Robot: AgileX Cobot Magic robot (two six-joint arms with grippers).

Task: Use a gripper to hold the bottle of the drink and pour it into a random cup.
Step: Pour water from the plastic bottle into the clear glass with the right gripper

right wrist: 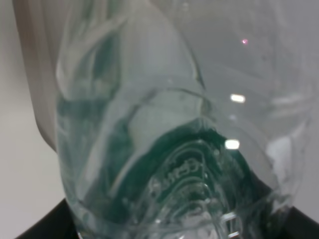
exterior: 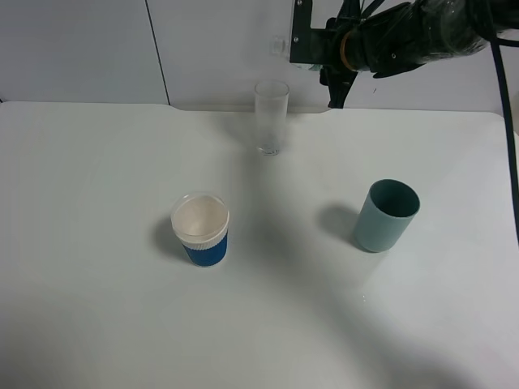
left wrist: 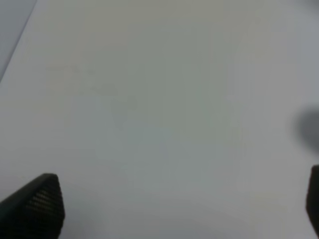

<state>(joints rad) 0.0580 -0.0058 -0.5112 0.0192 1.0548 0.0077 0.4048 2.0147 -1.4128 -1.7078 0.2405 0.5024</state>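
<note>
The right arm [exterior: 413,32] reaches in high over the far side of the table [exterior: 97,203], its dark forearm lying nearly level and pointing toward the left, with an orange band just behind the wrist. At its end the right gripper [exterior: 328,61] is clamped on the bottle [exterior: 306,36]; one black finger hangs down below the bottle's body, and in the right wrist view black gripper parts show at either side of the plastic. The bottle is held in the air, clear of the table, lying roughly on its side: its long axis runs about level, base toward the gripper and narrow neck toward the left. The neck's end sits above the rim of the glass [exterior: 271,117] in the exterior view and apart from it; whether it is directly over the opening cannot be told. The glass stands upright near the table's far edge. The bottle is clear plastic, and the neck is pale and see-through. Up close in the right wrist view its wall is ridged and glossy, with green tints and small bright reflections. The left gripper [left wrist: 174,206] hovers over bare table with its fingertips [left wrist: 40,204] wide apart, holding nothing.
</note>
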